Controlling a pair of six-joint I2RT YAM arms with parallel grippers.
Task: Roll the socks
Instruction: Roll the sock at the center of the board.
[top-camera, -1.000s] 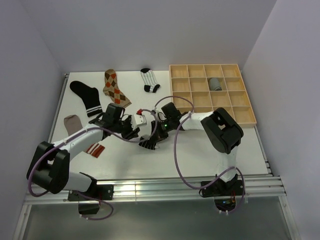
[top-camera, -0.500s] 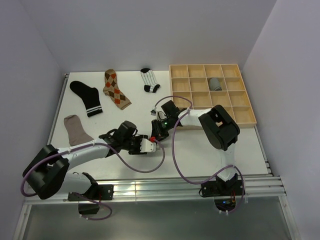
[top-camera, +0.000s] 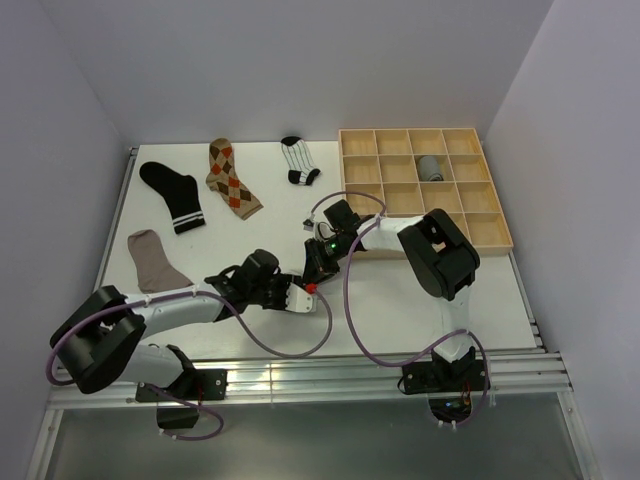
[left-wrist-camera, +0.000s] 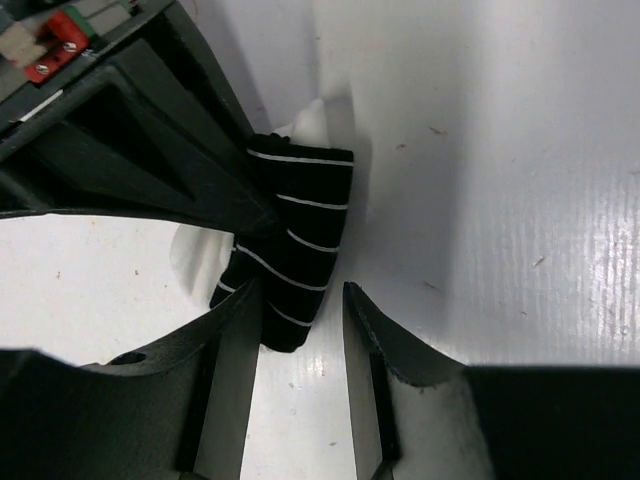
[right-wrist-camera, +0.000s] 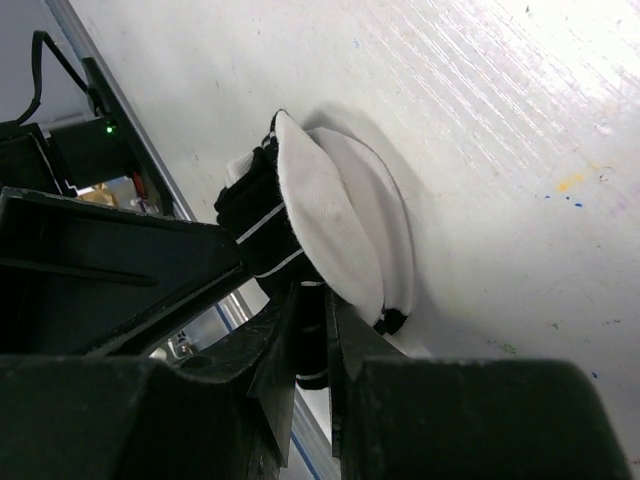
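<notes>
A black sock with thin white stripes and a white end (left-wrist-camera: 297, 232) lies bunched on the white table between my two grippers. My right gripper (right-wrist-camera: 322, 345) is shut on a fold of it (right-wrist-camera: 262, 232); in the top view this gripper (top-camera: 315, 264) is at the table's middle. My left gripper (left-wrist-camera: 302, 335) is open, and the sock's lower end reaches between its fingers, touching the left finger (left-wrist-camera: 232, 345). In the top view the left gripper (top-camera: 300, 287) sits just in front of the right one.
At the back left lie a black sock with white bands (top-camera: 172, 195), an argyle sock (top-camera: 230, 178), a striped sock (top-camera: 297, 160) and a taupe sock (top-camera: 150, 258). The wooden grid tray (top-camera: 497, 240) at the back right holds a rolled grey sock (top-camera: 429, 167).
My left arm has moved a little to the right and toward the near edge, up to the sock. My right gripper has stayed in place, holding the sock.
</notes>
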